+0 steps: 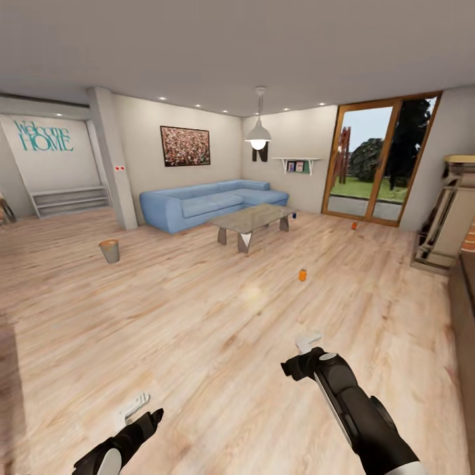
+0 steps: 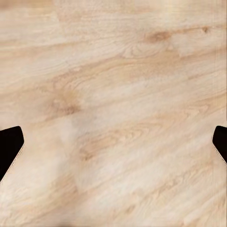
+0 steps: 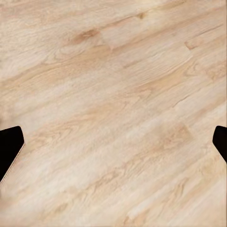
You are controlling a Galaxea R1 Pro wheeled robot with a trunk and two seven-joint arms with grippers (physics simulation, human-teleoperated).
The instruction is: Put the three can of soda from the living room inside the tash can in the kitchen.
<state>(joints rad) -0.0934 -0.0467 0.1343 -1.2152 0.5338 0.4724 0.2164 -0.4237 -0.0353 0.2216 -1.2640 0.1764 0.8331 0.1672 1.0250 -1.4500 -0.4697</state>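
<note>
wide open plank floor (image 1: pixel 198 310) ahead, bare boards running out to the blue sofa (image 1: pixel 204 203) and glass coffee table (image 1: pixel 254 221) at the far side, glass doors (image 1: pixel 379 161) far right, a cabinet edge (image 1: pixel 445 211) crowding the right side. nearest orange can (image 1: pixel 302 274) stands upright mid-floor, well ahead of the right gripper (image 1: pixel 307 343). second orange can (image 1: pixel 354 225) stands near the doors, a small dark blue can (image 1: pixel 294 214) by the table's far end. trash can (image 1: pixel 109 251) upright on the floor far left, well ahead of the left gripper (image 1: pixel 135 408). both grippers' fingers spread wide apart, nothing between them, plain boards below
</note>
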